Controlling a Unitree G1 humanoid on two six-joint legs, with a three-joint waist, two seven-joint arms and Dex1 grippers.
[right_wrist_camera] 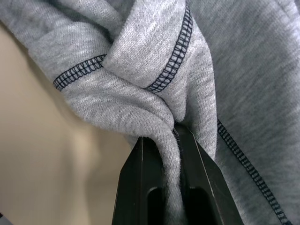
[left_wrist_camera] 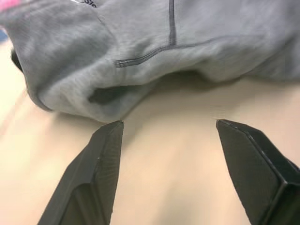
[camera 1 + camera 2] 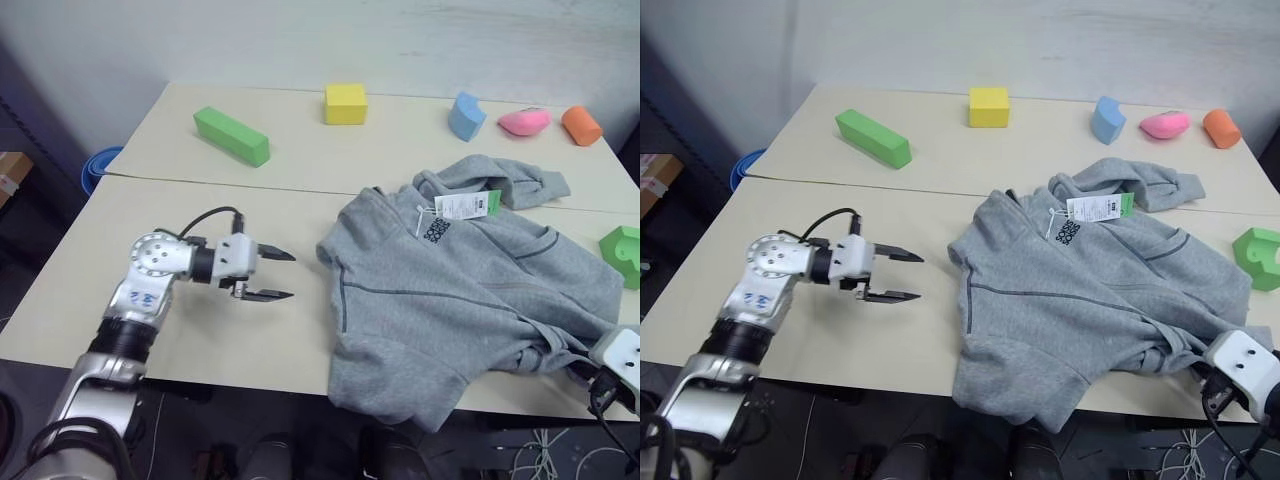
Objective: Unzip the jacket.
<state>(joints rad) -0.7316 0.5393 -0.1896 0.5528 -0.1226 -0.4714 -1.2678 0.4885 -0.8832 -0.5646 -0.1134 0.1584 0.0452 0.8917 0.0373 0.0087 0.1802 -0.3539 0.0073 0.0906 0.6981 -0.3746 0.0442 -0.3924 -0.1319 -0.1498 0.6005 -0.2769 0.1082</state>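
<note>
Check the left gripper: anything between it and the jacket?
Nothing visible. The left gripper hangs open over bare table, pointing toward the jacket. The right gripper is shut on the jacket.

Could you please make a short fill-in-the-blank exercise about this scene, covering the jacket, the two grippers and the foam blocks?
1. The right gripper is shut on a fold of the ______.
2. The left gripper hovers beside the jacket with its fingers ______.
3. The hang tag at the jacket's collar is white and ______.
4. The foam cube at the far edge of the table is ______.

Missing words: jacket; open; green; yellow
</note>
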